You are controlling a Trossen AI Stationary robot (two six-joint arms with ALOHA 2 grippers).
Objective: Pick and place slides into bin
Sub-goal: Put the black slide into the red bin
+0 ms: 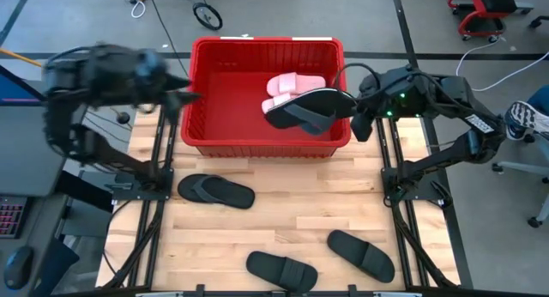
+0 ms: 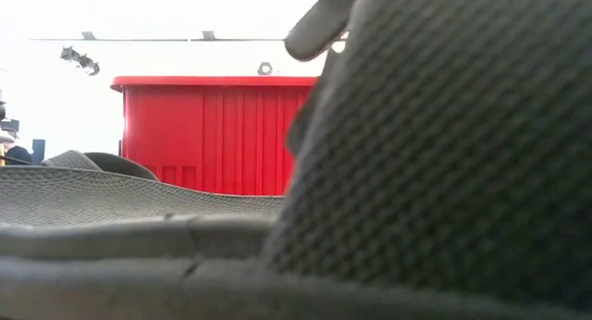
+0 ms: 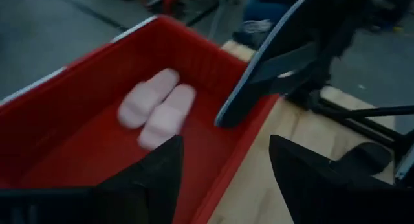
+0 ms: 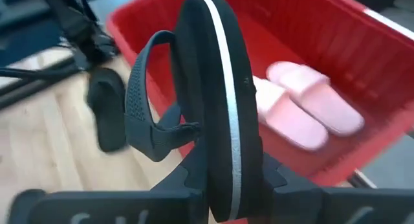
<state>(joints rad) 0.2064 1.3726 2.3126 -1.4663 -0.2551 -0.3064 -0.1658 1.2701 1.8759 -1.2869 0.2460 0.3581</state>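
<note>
Your right gripper (image 1: 353, 104) has a black slide (image 1: 307, 110) pinched by its sole, hanging over the right end of the red bin (image 1: 206, 134).

That slide is turned on edge: in your right wrist view you see a thick dark foam sole with a pale stripe along its rim and a wide strap with a dotted, mesh-like texture. The bin is red plastic with ribbed walls, and the two pale pink slides (image 1: 292, 87) lie side by side inside, smooth and rounded. Three more black slides sit on the light wood table (image 1: 292, 215): one (image 1: 216, 190) just in front of the bin, two (image 1: 279, 269) (image 1: 361, 253) near the front edge. Your left gripper (image 1: 184, 97) hovers at the bin's left wall, fingers (image 3: 150, 179) spread apart, holding nothing.
</note>
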